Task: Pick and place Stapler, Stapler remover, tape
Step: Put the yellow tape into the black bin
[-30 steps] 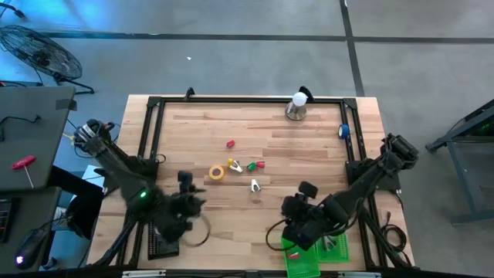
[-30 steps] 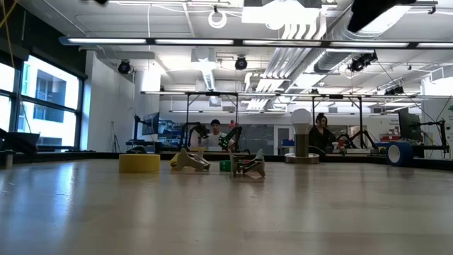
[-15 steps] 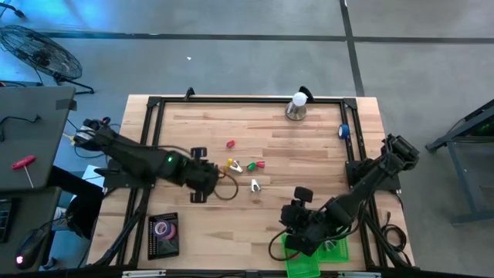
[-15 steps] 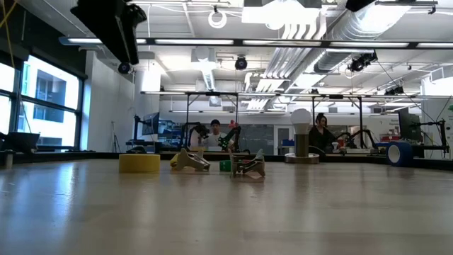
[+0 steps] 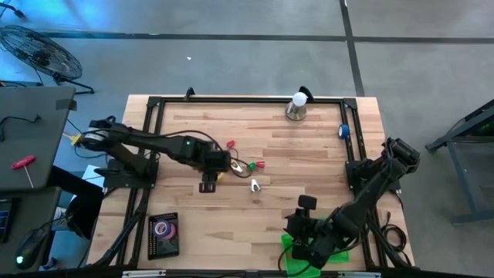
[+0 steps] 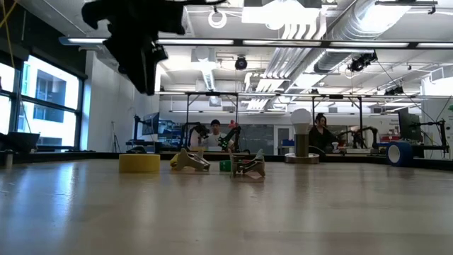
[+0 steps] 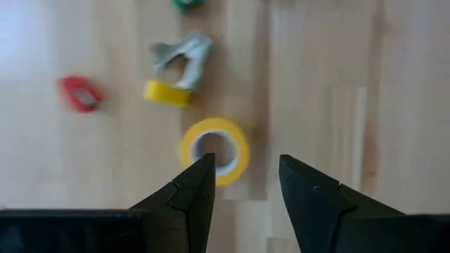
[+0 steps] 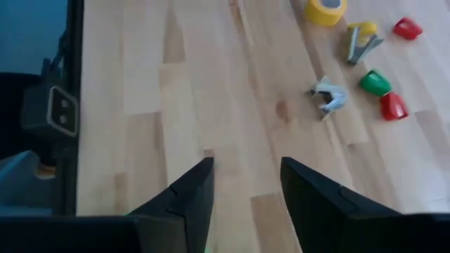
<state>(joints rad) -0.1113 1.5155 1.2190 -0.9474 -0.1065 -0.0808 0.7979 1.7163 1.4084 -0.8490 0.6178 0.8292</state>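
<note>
2 tools gape empty: left tool above yellow tape, right tool over table's near edge.

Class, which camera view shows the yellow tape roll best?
The left wrist view: the yellow tape roll lies large and mostly unobstructed, its hole visible. The low view shows it edge-on, the right wrist view partly cut off, and the high view hides it under the left arm.

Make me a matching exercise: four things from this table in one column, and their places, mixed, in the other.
Things:
1. yellow tape roll
2. pink tape roll
3. blue roll
4. light bulb

Places:
a. in the black tray
b. at the far edge of the table
c. below the open left pincer
d. by the right frame rail

Pairs: 1-c, 2-a, 3-d, 4-b.
</note>
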